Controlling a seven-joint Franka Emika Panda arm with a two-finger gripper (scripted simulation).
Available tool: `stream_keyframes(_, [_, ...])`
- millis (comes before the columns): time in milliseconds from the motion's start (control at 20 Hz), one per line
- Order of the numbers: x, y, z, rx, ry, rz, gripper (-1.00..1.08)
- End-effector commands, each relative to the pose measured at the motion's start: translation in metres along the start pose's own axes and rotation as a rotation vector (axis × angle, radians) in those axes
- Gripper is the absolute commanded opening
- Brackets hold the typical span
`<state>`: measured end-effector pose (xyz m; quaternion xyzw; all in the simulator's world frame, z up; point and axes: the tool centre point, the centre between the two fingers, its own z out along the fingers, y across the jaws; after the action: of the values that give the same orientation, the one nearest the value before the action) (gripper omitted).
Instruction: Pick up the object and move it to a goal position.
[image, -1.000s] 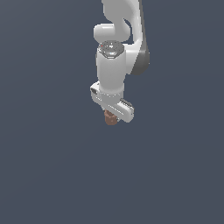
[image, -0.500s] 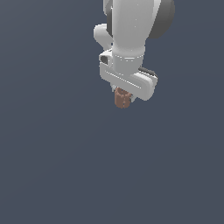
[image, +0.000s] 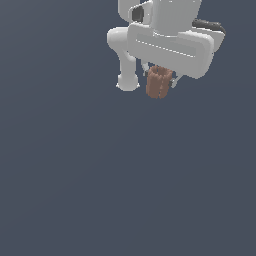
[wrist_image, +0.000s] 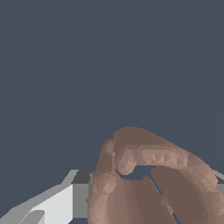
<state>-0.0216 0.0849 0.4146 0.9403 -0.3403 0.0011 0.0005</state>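
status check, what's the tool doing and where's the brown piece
Tool shut on the brown piece. Piece hangs beneath the white arm, clear of the surface. Nothing in the way in either view.

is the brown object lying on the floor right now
No, the object hangs under the white gripper, clear of the grey ground in the exterior view.

Lumpy reddish-brown object (wrist_image: 148, 183) against gripper (wrist_image: 144, 205)

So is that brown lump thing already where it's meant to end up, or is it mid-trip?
Mid-trip, by the look of it. Picking up looks done: the pincer holds the reddish-brown ridged piece in the air. No goal marker shows in either view, so arrival cannot be confirmed.
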Motion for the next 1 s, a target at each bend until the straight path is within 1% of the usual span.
stream_keyframes(0, [-0.007,-0.007,-0.024,-0.001,-0.001,0.0,-1.0])
stream_keyframes(200, [-0.014,-0.016,-0.053,-0.001,-0.001,0.0,-1.0])
stream_keyframes(450, [-0.02,-0.024,-0.077,0.0,-0.002,-0.001,-1.0])
stream_keyframes(700, [-0.023,-0.029,-0.091,0.0,-0.002,-0.001,-1.0])
stream_keyframes(950, [-0.024,-0.031,-0.097,0.0,-0.002,-0.001,-1.0])
